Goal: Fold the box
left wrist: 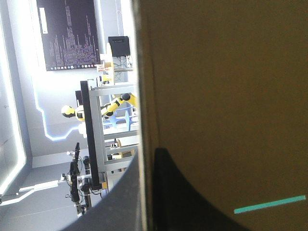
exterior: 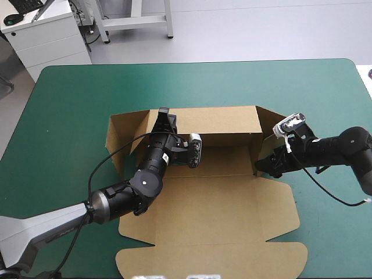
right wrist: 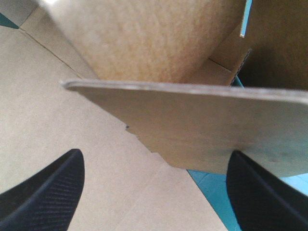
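The brown box (exterior: 215, 215) lies in the table's middle as a cut sheet, its far wall (exterior: 215, 125) standing upright and its lid flat toward the front edge. My left gripper (exterior: 164, 118) sits at that wall's left end, shut on the board. In the left wrist view the board's edge (left wrist: 139, 96) runs between the two black fingers (left wrist: 178, 192). My right gripper (exterior: 264, 167) is at the box's right side, open. In the right wrist view its gripper (right wrist: 156, 156) has a side flap (right wrist: 202, 130) standing just ahead of the gap between its fingers.
Side flaps (exterior: 119, 139) fan out at the far wall's left and right ends. The teal-green cover (exterior: 70, 116) shows left, right and behind the sheet. The lid's front tab (exterior: 209, 258) lies close to the table's front edge.
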`<state>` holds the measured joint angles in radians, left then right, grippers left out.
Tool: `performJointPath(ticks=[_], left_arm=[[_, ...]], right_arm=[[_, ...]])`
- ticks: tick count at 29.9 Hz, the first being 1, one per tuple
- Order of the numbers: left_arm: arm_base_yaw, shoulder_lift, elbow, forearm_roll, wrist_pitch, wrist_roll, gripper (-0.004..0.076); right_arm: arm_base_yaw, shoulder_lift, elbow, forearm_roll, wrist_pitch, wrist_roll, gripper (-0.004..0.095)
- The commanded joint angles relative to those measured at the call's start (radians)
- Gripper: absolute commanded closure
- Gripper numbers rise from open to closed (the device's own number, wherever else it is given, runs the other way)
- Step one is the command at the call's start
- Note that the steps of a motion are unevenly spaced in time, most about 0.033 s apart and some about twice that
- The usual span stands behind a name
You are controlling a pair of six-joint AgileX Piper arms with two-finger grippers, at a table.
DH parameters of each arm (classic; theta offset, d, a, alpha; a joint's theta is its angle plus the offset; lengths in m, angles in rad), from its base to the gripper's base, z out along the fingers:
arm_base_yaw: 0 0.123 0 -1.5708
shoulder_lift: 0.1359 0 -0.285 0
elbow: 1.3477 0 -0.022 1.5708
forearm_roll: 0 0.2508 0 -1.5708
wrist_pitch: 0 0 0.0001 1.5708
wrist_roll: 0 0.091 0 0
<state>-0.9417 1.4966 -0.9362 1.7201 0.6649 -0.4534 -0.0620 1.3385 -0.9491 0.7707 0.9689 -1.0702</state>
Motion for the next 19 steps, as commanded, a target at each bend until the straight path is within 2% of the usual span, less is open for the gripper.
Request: performJointPath(ticks=[1,7,13,19], left_arm=[[-0.005,-0.030,-0.024,0.080,0.034,-0.005,0.0734],[-0.005,-0.030,-0.024,0.080,0.034,-0.005,0.0734],[-0.005,-0.030,-0.024,0.080,0.034,-0.005,0.0734],[-0.005,-0.030,-0.024,0.080,0.034,-0.005,0.0734]], right_arm=[[0.005,-0.028,-0.021,0.075,0.052,0.004,0.0171],[0.005,-0.030,-0.021,0.186,0.217,-0.006,0.0171],[0.005,-0.055,-0.021,0.302,0.274,-0.006,0.0171],[0.005,-0.111,-0.051,0.446,0.288,-0.001,0.0171]])
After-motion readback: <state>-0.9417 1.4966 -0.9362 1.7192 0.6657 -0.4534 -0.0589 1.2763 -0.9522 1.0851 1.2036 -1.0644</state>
